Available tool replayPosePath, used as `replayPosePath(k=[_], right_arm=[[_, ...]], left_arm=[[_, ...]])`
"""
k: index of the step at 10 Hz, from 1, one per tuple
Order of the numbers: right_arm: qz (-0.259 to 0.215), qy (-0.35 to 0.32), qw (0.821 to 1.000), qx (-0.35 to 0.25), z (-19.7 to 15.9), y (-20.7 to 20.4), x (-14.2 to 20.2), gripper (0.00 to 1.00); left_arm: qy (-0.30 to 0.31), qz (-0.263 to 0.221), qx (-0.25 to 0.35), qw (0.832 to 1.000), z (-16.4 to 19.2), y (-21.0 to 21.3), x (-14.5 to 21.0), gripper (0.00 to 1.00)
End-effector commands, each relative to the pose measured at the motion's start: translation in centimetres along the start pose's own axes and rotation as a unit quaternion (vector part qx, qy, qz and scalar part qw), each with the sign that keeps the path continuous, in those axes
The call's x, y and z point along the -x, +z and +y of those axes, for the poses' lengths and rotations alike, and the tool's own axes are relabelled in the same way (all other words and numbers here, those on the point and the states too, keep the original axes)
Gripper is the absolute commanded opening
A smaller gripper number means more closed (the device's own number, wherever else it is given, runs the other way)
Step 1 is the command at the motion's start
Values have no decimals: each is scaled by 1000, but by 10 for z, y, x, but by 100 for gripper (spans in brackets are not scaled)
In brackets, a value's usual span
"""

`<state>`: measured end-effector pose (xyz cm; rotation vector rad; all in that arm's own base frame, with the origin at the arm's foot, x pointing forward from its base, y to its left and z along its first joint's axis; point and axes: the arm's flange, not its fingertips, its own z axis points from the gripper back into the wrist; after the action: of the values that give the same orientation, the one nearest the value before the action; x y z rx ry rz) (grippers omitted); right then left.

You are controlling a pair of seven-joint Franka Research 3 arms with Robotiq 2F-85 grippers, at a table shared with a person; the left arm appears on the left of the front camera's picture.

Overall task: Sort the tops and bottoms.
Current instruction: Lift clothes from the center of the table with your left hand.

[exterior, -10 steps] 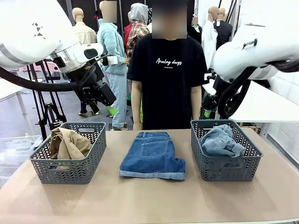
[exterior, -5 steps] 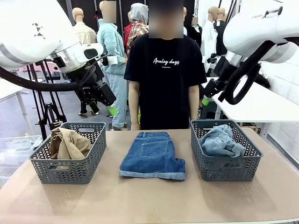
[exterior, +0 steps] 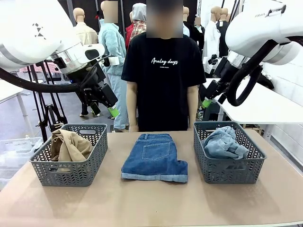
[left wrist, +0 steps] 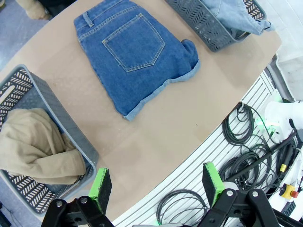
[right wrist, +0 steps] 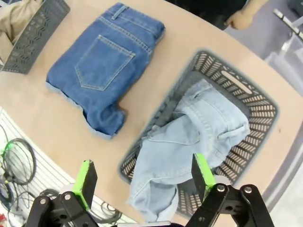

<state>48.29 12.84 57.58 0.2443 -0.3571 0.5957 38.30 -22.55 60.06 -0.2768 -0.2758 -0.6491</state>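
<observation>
Both grippers were wide open w/ nothing in them. Left gripper (left wrist: 156,185) hung high near the table's front edge, to the right of the left basket (exterior: 68,176), right gripper (right wrist: 144,177) high by the near left side of the right basket (exterior: 227,172).

Near to far: front of the table (exterior: 142,203) was bare. Mid-table lay the shorts (exterior: 155,157), folded flat, pocket side up, between the baskets and touching neither. Tan top (exterior: 70,146) was bunched in the left basket, pale jeans (exterior: 223,143) piled in the right one. Person (exterior: 163,80) stood right behind the table, arms down.

So imo tops go left, bottoms go right, and the shorts were the one piece left to sort. Nobody had gone for them yet. Next move prob needs an arm to drop down, pinch the denim near an edge and carry it over the right basket's rim. Right arm looked the handier one tbh. It's a thick fold, so it might flop open on the lift.
</observation>
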Motion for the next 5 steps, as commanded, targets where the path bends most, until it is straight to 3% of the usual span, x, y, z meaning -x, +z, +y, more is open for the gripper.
replayPosePath(k=[1, 2, 5], right_arm=[[5, 38, 999, -30, 12, -13, -5, 100], [-5, 76, 996, -41, 23, -13, -9, 100], [-24, 103, 994, -17, 46, 23, -5, 100]], left_arm=[[-4, 2, 0, 1000, 0, 2, 1, 100], [-4, 2, 0, 1000, 0, 2, 1, 100], [-4, 2, 0, 1000, 0, 2, 1, 100]])
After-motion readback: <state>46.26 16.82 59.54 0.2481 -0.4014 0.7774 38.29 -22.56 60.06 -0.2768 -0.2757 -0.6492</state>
